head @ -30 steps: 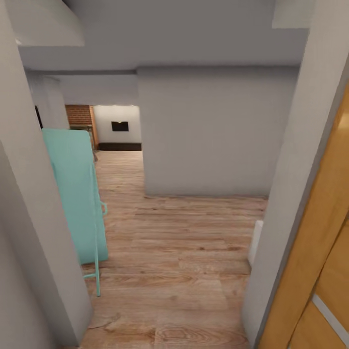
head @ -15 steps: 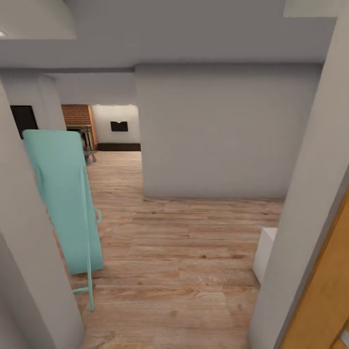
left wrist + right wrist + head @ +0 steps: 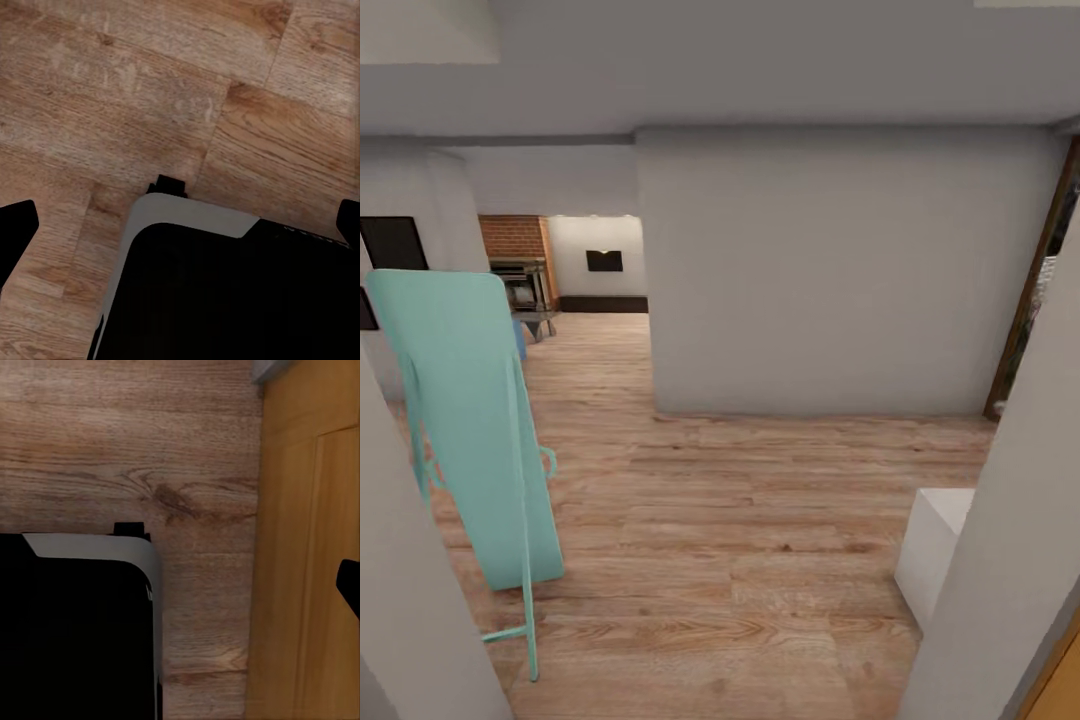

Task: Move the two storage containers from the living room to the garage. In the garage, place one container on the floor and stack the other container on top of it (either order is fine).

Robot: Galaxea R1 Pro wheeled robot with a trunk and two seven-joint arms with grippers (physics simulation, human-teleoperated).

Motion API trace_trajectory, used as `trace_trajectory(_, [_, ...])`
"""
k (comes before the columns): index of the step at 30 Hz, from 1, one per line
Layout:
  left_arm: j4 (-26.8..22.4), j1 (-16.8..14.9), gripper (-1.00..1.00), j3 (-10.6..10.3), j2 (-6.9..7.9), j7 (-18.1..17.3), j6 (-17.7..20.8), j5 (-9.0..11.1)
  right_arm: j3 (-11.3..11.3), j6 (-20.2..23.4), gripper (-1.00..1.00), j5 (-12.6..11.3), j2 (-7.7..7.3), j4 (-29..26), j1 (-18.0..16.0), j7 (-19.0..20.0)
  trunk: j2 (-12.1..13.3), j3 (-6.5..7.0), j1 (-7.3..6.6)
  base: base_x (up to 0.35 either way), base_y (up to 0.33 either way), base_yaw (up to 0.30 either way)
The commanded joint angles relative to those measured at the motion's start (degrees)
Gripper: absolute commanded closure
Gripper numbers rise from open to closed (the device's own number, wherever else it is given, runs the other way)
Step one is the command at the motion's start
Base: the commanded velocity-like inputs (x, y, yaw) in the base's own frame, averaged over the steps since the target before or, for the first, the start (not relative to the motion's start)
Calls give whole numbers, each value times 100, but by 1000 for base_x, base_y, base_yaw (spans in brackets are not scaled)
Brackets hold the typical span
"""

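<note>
Hallway, wood-plank flooring (image 3: 760, 560), grey wall (image 3: 840, 270) ahead. Teal folded rack (image 3: 470, 420) leans beside left wall; white box (image 3: 935, 545) low at right. Living room (image 3: 565, 275) well ahead through opening: brick chimney (image 3: 512, 237), dark mantel (image 3: 520, 280). Left gripper (image 3: 180, 225): dark fingertips at frame edges, spread, holding nothing, robot base (image 3: 225, 292) below. Right gripper: one fingertip (image 3: 349, 585) visible, state cannot be told; yellow door (image 3: 307, 547) beside. Containers unseen; judged: transit stage, both fetches and stacking remain.

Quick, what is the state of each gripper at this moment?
Left gripper: open, holding nothing.
Right gripper: one fingertip shows; state cannot be told.
</note>
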Motion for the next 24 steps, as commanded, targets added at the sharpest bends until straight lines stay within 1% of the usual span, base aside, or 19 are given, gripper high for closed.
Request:
trace_trajectory(1, [4,-4,-100,-11,-1,10,-15,23,47,-31,-100,-35,-2,16,-8,-11,-5,-8,4,323,78,0])
trace_trajectory(9, [6,-4,-100,-11,-1,10,-15,23,47,-30,-100,-36,-7,18,-8,-12,-5,-8,4,323,109,0])
trace_trajectory(20, [6,-4,-100,-11,-3,10,-15,23,43,-30,-100,-45,-14,16,-8,-12,-5,-8,4,323,157,0])
trace_trajectory(24, [6,-4,-100,-11,-6,16,-8,23,47,-30,-100,-38,-10,18,-8,-12,-5,-8,4,323,69,0])
